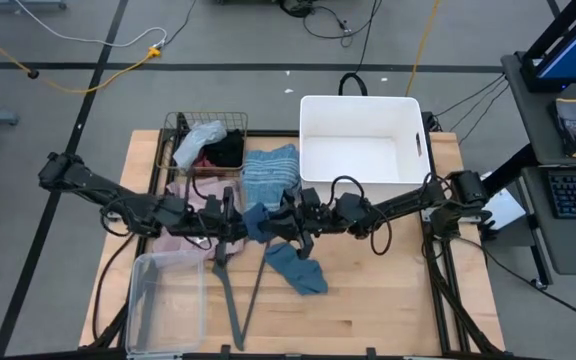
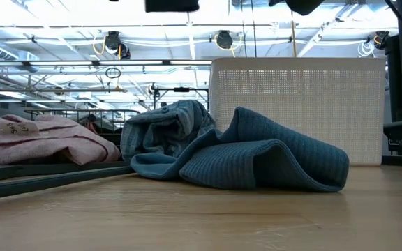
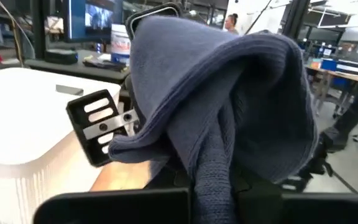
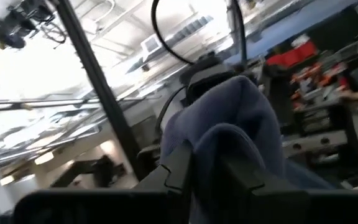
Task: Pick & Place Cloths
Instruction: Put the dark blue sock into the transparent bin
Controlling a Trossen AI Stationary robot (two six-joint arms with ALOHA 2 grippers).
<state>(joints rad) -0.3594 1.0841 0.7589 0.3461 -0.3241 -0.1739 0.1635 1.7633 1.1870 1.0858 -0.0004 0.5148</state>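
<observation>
Lying under all: a wooden table (image 1: 368, 300), on a grey floor with cables; behind it a hall with ceiling lamps, benches and a person far off.
Bin: white bin (image 1: 360, 150) stands at the far side of the table, right of centre.
Basket: wire basket (image 1: 183, 125) at the far left, with pale and black cloths inside.
Box: clear box (image 1: 163, 300) at the near left corner.
Strap: grey strap (image 1: 230, 300) lies on the table between the box and the teal cloth.
Teal cloth: teal cloth (image 1: 298, 268) lies crumpled on the table, near the middle, in front of the bin.
Striped towel: striped towel (image 1: 270, 172) lies between basket and bin.
Pink shirt: pink shirt (image 1: 193, 205) lies under the left arm.
Navy cloth: navy cloth (image 1: 260, 222) hangs in the air between the two grippers, above the table centre.
Left gripper: left gripper (image 1: 236, 225) has its fingers clenched on the navy cloth.
Right gripper: right gripper (image 1: 286, 222) touches the same cloth from the other side; I cannot tell whether its fingers grasp it or have let go.
In the way: the navy cloth covers the middle of the left wrist view and a smaller part of the right one.
</observation>
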